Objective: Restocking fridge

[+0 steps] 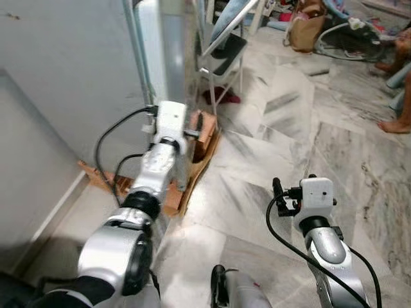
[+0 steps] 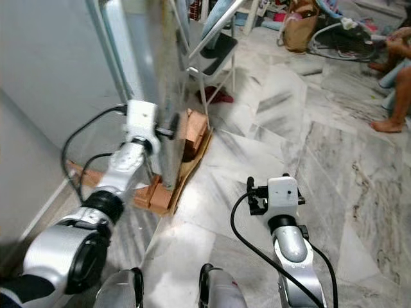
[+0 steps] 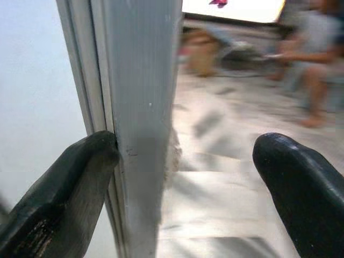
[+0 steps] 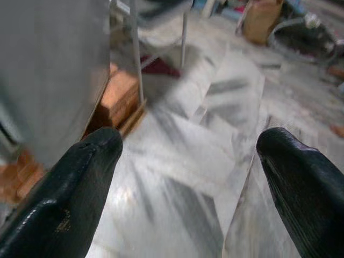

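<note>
Fridge (image 1: 77, 83): grey, fills robot's L side; door edge (image 3: 142, 107) runs vertical, w/ seal strip beside it. Base sits on brown wooden blocks (image 1: 202, 138).
L gripper (image 3: 183, 177): raised at door edge, fingers spread wide. One finger (image 3: 75, 177) touches seal side of edge; other is well apart on open-floor side. Nothing clamped between them.
L arm (image 1: 157, 167): stretched fwd to fridge corner, black cable looping off wrist.
R gripper (image 4: 188, 188): well above floor, fingers wide apart, holding nothing. Points twd open floor.
R arm (image 1: 321, 224): bent, held out over bare floor, well apart from fridge.
Floor (image 1: 282, 128): grey-white marble tiles.
Step stool (image 1: 221, 54): metal frame, dark seat, just behind fridge corner; sth red under it, can't tell what.
Bag (image 1: 305, 25): tan, far back on floor.
Person: bare legs and foot (image 1: 395, 125) at far R, seated; blurred in L wrist view.
Restock items: can't tell, none made out.
</note>
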Available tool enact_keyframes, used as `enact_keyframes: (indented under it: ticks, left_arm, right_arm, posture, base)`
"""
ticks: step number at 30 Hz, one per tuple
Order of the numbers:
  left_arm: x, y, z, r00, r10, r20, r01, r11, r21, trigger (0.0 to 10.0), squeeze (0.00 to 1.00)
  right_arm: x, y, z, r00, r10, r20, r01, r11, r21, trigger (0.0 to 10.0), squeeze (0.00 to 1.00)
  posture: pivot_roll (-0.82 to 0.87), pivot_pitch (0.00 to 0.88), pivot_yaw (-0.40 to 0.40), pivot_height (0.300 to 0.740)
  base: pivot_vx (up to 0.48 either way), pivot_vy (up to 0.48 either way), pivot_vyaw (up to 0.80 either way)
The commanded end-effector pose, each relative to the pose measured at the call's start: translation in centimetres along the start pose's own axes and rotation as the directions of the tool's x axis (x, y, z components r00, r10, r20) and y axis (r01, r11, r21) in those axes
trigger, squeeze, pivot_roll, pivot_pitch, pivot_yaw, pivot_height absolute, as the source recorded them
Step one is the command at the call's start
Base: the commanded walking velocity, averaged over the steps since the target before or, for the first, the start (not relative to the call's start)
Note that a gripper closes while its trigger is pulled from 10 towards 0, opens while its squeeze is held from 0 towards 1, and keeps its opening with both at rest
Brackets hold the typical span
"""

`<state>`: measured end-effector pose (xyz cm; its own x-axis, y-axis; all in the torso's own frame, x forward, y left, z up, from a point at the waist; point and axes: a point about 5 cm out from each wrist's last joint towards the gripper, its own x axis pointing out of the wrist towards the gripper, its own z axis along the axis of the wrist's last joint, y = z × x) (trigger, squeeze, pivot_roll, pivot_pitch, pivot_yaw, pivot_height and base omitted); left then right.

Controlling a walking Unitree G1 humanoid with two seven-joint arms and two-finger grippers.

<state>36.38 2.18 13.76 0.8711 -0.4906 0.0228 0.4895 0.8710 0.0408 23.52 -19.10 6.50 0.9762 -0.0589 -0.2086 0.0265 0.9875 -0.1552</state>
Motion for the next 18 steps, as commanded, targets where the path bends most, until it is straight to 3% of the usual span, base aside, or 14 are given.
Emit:
enact_keyframes:
  ticks: [1,2,4,6,9,12,15,18]
  left_arm:
    - [1.5,-8.5,4.6,0.918,-0.363,0.157,0.348,0.930,0.118,10.0,0.00]
    - [1.5,-8.5,4.6,0.918,-0.363,0.157,0.348,0.930,0.118,10.0,0.00]
    - [1.2,-11.9,6.0,0.862,-0.460,0.213,0.445,0.888,0.116,10.0,0.00]
    - [1.4,-11.7,6.2,0.867,-0.448,0.219,0.430,0.894,0.130,10.0,0.00]
    - [1.8,-9.2,5.7,0.906,-0.376,0.193,0.354,0.925,0.141,10.0,0.00]
    - [1.9,-5.5,5.2,0.949,-0.263,0.172,0.242,0.961,0.137,10.0,0.00]
    - [1.2,-1.6,4.2,0.975,-0.159,0.155,0.139,0.981,0.133,10.0,0.00]
    - [0.0,0.7,3.1,0.983,-0.105,0.152,0.087,0.989,0.122,10.0,0.00]
  right_arm:
    - [0.0,-0.3,-0.8,0.999,-0.025,-0.046,0.025,1.000,0.012,10.0,0.00]
    - [0.0,-0.3,-0.8,0.999,-0.025,-0.046,0.025,1.000,0.012,10.0,0.00]
    - [0.2,0.5,-0.5,0.999,-0.003,-0.037,0.004,1.000,0.025,10.0,0.00]
    - [0.3,0.8,-0.3,1.000,0.005,-0.030,-0.004,1.000,0.026,10.0,0.00]
    - [0.3,1.1,-0.4,1.000,0.014,-0.027,-0.014,0.999,0.029,10.0,0.00]
    - [0.3,1.4,-0.5,0.999,0.027,-0.031,-0.026,0.999,0.036,10.0,0.00]
    - [0.5,1.8,-0.4,0.999,0.040,-0.023,-0.039,0.998,0.042,10.0,0.00]
    - [0.8,2.0,-0.2,0.999,0.045,-0.018,-0.044,0.997,0.055,10.0,0.00]
  posture:
    - [-0.05,0.163,-0.062,0.740]
    - [-0.05,0.163,-0.062,0.740]
    - [-0.06,0.157,-0.054,0.740]
    - [-0.06,0.158,-0.052,0.740]
    - [-0.05,0.155,-0.046,0.740]
    - [-0.04,0.151,-0.040,0.740]
    - [-0.03,0.144,-0.038,0.740]
    - [-0.02,0.142,-0.038,0.740]
  base:
    - [0.000,0.000,0.00]
    - [0.000,0.000,0.00]
    - [0.000,0.000,0.00]
    - [0.000,0.000,0.00]
    - [0.000,0.000,0.00]
    - [0.000,0.000,0.00]
    - [0.000,0.000,0.00]
    - [0.000,0.000,0.00]
